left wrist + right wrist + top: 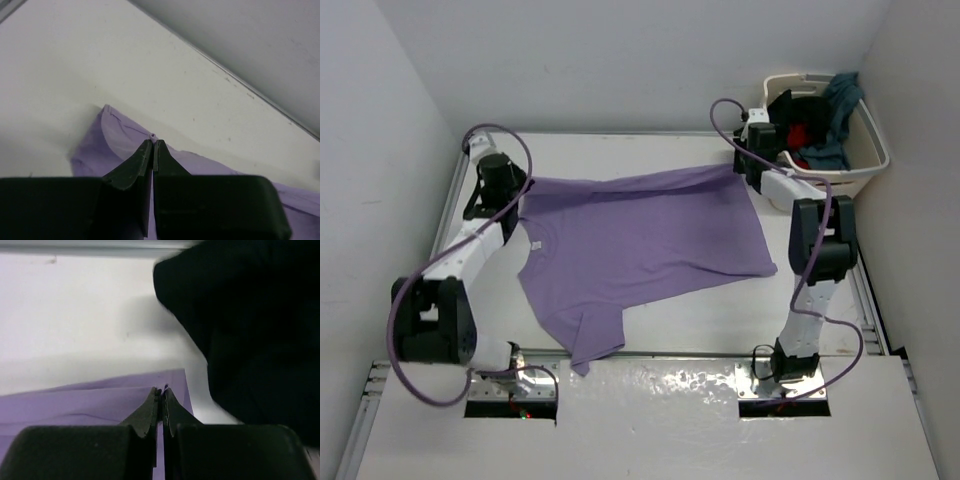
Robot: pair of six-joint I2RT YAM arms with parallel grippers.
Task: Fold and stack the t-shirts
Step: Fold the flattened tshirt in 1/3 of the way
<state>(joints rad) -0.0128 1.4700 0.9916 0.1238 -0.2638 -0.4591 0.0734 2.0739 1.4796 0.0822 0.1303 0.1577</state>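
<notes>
**Item:** lavender t-shirt (640, 240), spread flat on the table (720, 325), far edge taut between my two arms.
**Left jaws:** pinched shut on its far-left corner.
**Right jaws:** pinched shut on its far-right corner.
**Handling:** I judge it light, limp and easily wrinkled; take corners and edges, not mid-panel.
**Also listed:** black t-shirt (782, 108), red t-shirt (802, 134) and teal t-shirt (840, 100), heaped in the basket (875, 150).
</notes>
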